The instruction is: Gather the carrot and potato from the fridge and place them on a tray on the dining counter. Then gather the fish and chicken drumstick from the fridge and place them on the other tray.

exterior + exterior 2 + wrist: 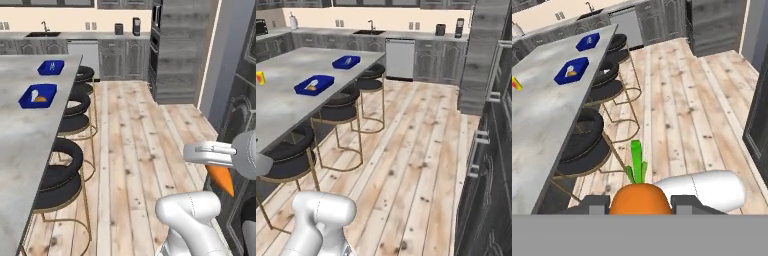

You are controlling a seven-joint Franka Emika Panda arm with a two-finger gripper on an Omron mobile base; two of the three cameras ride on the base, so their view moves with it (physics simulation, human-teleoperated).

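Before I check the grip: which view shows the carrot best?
The hand view: the carrot sits between the gripper fingertips, green top visible. The left base view shows its orange tip hanging below the hand.

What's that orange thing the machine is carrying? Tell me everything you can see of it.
It is a carrot, smooth and bright orange, tapering to a point, with a short tuft of green leaves at its thick end. The pincer is shut on it, a dark fingertip pressing each side. In the left base view it hangs point down below the hand, slightly tilted, in the air over the wooden floor, touching nothing else. It is well away from the counter and its two blue trays.
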